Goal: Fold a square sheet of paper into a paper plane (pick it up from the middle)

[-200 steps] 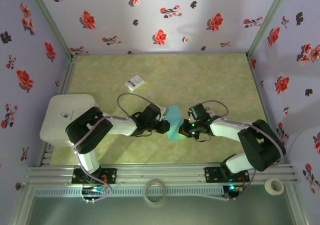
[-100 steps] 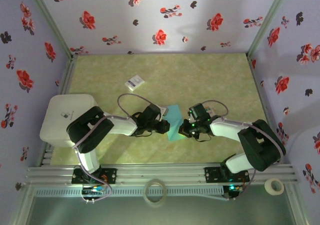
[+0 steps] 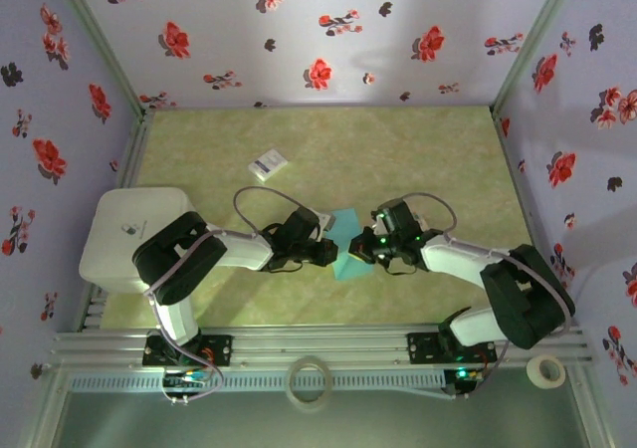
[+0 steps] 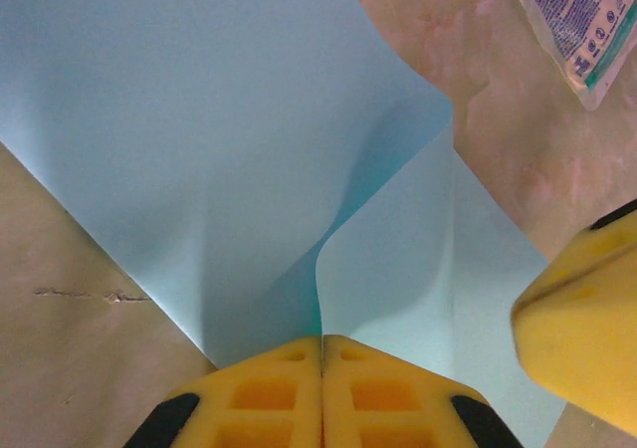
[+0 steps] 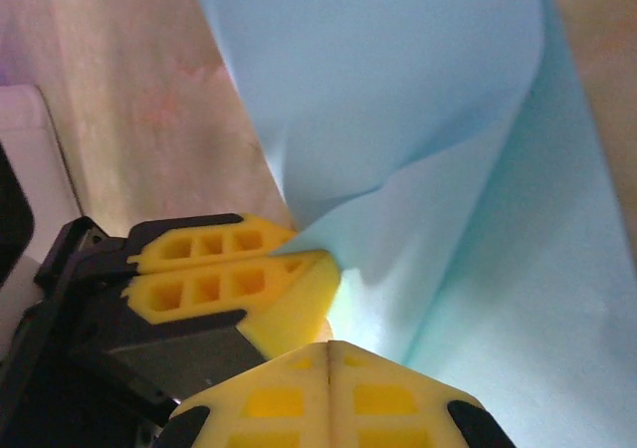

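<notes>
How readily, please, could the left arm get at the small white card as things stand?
Probably not yet: the left gripper is shut on the teal sheet, which the right gripper is just above. The table toward the small white card looks free.

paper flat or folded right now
Partly folded, not flat: the paper buckles into a ridge where the left gripper pinches it, and a layer curls over by the right gripper.

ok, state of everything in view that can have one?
square sheet of paper: partly lifted, curled into a loose fold, pinched by the left tool.
left tool: shut on the square sheet of paper.
right tool: shut and empty, just above the square sheet of paper, opposite the left tool.
small printed packet: lying flat, apart from both tools.
</notes>
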